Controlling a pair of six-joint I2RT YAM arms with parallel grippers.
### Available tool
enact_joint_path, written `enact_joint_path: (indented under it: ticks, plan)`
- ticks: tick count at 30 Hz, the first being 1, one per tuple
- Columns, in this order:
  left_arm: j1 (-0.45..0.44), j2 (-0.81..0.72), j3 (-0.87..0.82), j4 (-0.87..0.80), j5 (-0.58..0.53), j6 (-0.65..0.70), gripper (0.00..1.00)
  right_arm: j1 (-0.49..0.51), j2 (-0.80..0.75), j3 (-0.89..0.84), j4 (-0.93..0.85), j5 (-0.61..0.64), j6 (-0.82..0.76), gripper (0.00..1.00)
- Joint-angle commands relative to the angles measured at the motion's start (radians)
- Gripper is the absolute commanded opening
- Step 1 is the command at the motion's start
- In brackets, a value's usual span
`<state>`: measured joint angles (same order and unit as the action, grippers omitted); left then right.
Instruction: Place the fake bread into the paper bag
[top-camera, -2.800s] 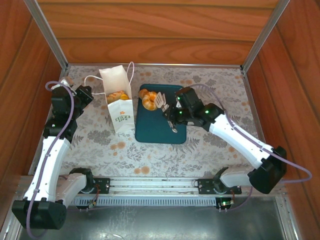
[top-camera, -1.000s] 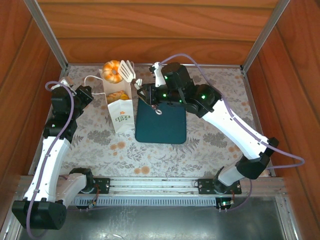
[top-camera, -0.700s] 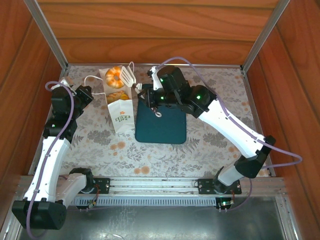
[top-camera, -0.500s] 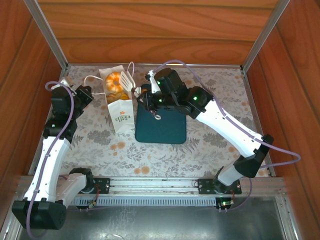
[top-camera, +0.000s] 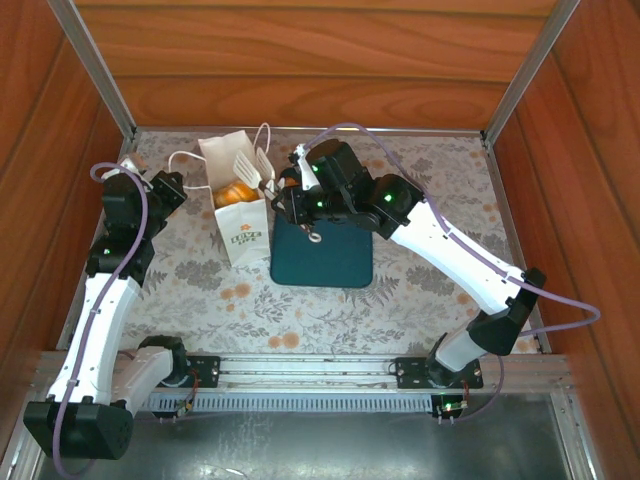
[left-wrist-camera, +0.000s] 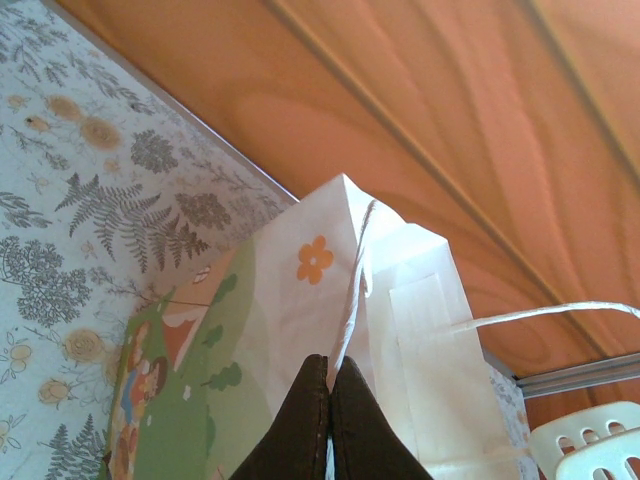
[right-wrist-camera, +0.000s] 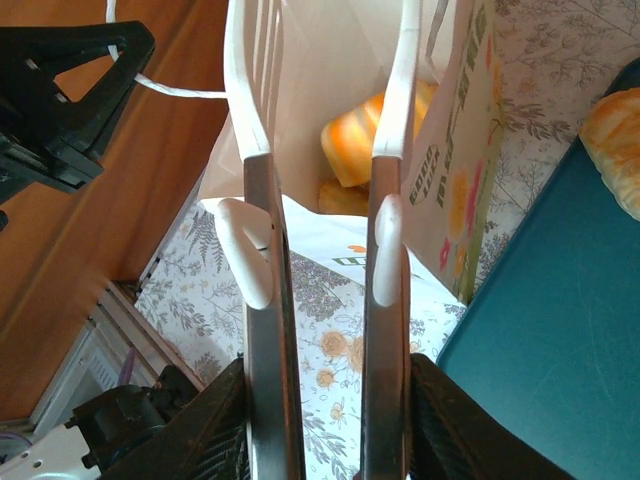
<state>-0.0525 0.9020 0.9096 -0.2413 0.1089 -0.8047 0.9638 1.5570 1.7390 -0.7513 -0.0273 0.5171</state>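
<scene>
1. Bread (right-wrist-camera: 365, 140), position: orange and golden pieces lie piled low inside the bag (right-wrist-camera: 470, 150). One more piece (right-wrist-camera: 615, 140) lies outside it, on the tray (right-wrist-camera: 540, 350) beside the bag.
2. Bread, risk: the pile is loose. A further piece dropped from height may bounce off it, or land against the rim and fall onto the desk (top-camera: 420, 290).
3. Bag, risk: it is light paper, stands upright and is steadied from one side only. The left jaws are pressed together on its cord handle, out to the side. A slip or a sideways pull there is likely to tip the bag and spill its load.
4. Right jaws, risk: they hold a pair of tongs between them. The tongs' white slotted ends (right-wrist-camera: 250, 150) hang over the bag mouth. On withdrawal an end may hook the rim or the cord handle (right-wrist-camera: 180, 90) and drag the bag over.
5. Tray piece, risk: its rounded, smooth surface probably slides between flat tong ends, so a shallow grip may lose it in transit.
6. Bread, appearance: glossy, striped orange to golden brown, with rounded shapes. The pieces look hard and moulded, not soft.
</scene>
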Motion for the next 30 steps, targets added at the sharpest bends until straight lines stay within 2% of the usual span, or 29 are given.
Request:
enact_joint_path:
  ticks: [1,4,9,15,22,30]
  plan:
    - [0.007,-0.011,0.029,-0.012,-0.003,0.006,0.0,0.009,-0.018,0.066,0.029,-0.002,-0.015,0.39]
    - [0.007,-0.011,0.029,-0.012,-0.004,0.007,0.0,0.01,-0.04,0.093,0.02,0.012,-0.02,0.38]
    - [0.008,-0.009,0.031,-0.013,-0.002,0.005,0.0,0.004,-0.109,0.109,0.001,0.111,-0.052,0.37]
    - [0.007,-0.008,0.031,-0.013,0.0,0.004,0.0,-0.051,-0.22,0.043,-0.022,0.212,-0.06,0.36]
    - [0.008,-0.014,0.031,-0.012,-0.002,0.003,0.0,-0.17,-0.312,-0.144,-0.021,0.202,-0.037,0.36]
    - [0.007,-0.02,0.03,-0.014,-0.003,0.003,0.0,-0.229,-0.248,-0.315,-0.005,0.132,-0.141,0.37]
